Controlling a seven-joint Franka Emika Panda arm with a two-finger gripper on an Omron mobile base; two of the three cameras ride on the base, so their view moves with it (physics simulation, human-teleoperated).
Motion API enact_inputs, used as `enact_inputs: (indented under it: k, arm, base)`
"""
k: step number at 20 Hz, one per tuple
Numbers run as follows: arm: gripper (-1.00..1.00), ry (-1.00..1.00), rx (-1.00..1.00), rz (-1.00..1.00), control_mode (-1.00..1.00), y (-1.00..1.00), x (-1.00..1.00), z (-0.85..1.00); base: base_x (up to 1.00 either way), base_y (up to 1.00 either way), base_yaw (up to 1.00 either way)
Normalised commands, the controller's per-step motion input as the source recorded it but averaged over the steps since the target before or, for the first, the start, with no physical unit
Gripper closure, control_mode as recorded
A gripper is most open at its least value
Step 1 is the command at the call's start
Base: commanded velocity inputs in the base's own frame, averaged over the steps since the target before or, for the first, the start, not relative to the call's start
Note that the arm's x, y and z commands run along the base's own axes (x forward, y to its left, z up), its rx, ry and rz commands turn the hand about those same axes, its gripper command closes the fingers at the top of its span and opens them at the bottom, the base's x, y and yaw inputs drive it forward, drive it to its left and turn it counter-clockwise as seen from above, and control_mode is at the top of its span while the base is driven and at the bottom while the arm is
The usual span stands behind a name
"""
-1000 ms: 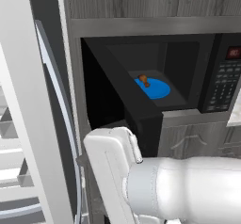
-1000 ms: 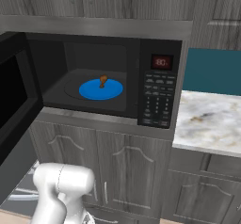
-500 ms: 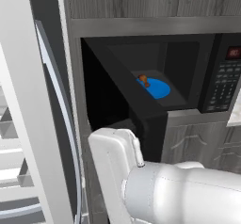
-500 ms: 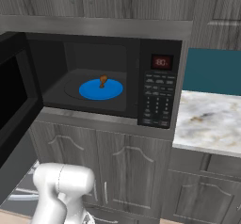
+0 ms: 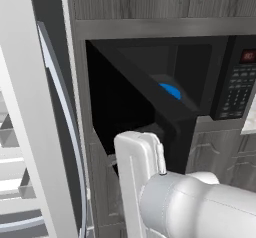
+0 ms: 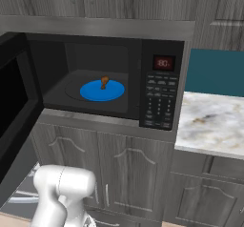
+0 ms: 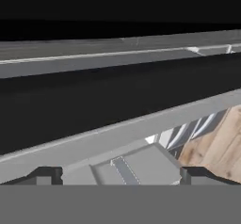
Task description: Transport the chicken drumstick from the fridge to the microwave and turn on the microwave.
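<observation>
Two dark fingertips (image 7: 44, 175) are seen at the bottom corners of the hand view, set far apart, so the gripper (image 7: 121, 177) is read as open with nothing held between the jaws. Just past it, a dark panel edged by pale grey bands is crossed diagonally, with wire racks and a patch of wooden floor (image 7: 221, 148) seen lower right. In the left base view the white arm (image 5: 165, 192) is placed low, in front of the open microwave door (image 5: 145, 89), which is swung out toward the fridge door (image 5: 30, 127) and its curved wire racks; ample room is left between door edge and fridge. In the right base view the microwave (image 6: 109, 78) cavity is seen unobstructed, with its front edge clear. A blue round plate (image 6: 95, 91) is set flat on the cavity floor, and the chicken drumstick (image 6: 104, 82), small, orange-brown and standing roughly upright, is rested on the plate near its rear rim. The keypad (image 6: 159, 102) and red display (image 6: 163, 63) are located right of the cavity. A marble counter (image 6: 212, 123) is seen further right, against a teal wall.
</observation>
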Motion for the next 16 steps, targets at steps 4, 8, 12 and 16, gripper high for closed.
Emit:
enact_inputs:
  k: [4, 8, 12, 16]
  arm:
    - [-1.0, 0.07, 0.0, -0.2, -1.0, -0.33, 0.35, 0.0]
    - [-1.0, 0.07, 0.0, -0.2, -1.0, -0.35, 0.36, 0.0]
    - [-1.0, 0.05, 0.0, -0.17, -1.0, -0.44, 0.31, -0.05]
    - [-1.0, 0.02, -0.01, -0.17, -1.0, -0.46, 0.29, -0.06]
  base:
    - [0.0, 0.0, 0.0]
    - [0.0, 0.0, 0.0]
    - [0.0, 0.0, 0.0]
    - [0.0, 0.0, 0.0]
